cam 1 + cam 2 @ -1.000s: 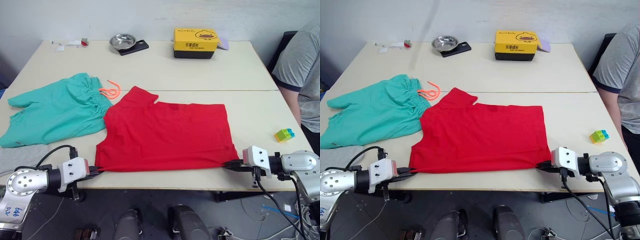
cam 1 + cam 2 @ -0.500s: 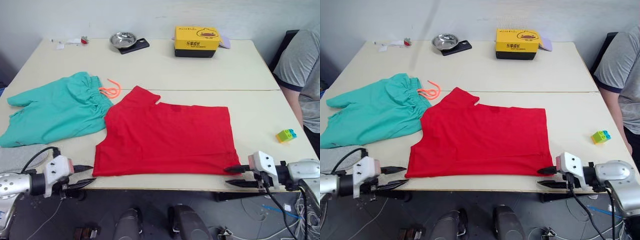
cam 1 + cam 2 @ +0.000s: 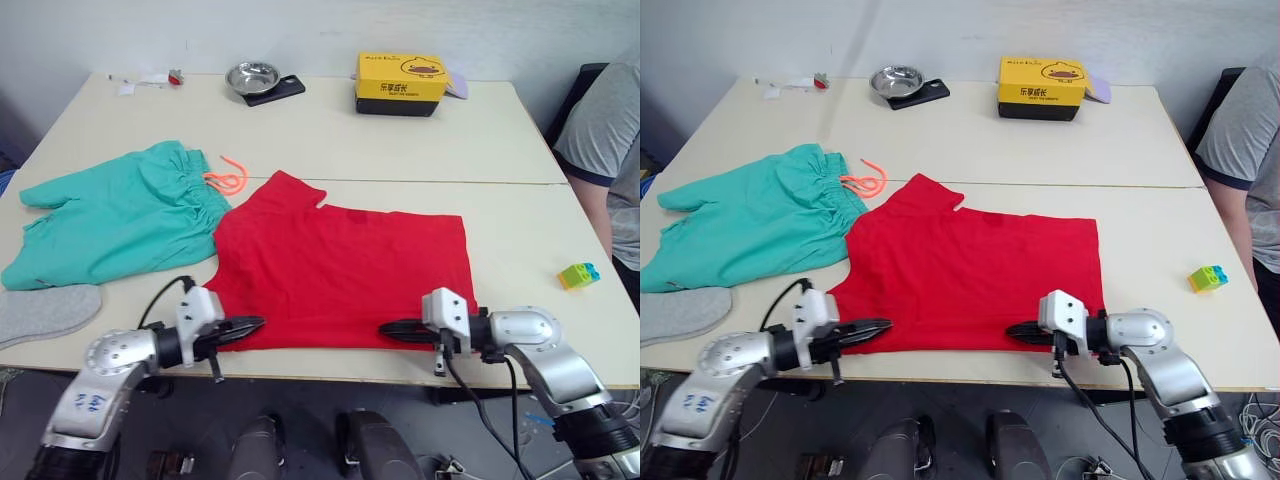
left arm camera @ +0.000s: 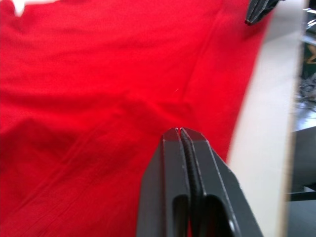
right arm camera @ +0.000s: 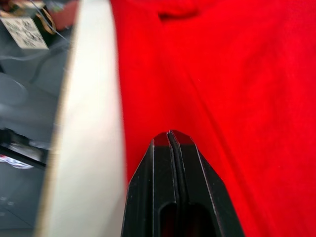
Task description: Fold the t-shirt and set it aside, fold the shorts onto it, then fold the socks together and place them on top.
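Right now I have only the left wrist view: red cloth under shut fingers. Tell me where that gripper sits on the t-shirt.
Observer: The left gripper is low over the near folded edge of the t-shirt, a little inward from its left corner.
Operator: Give me the other arm's position.
Observer: The right gripper is over the same near folded edge, inward from the right corner, with its fingers shut and pointing toward the left gripper.
Operator: Name what lies past the t-shirt on my left.
Observer: The teal-green shorts lie flat there, with their gathered waistband next to the t-shirt's sleeve.
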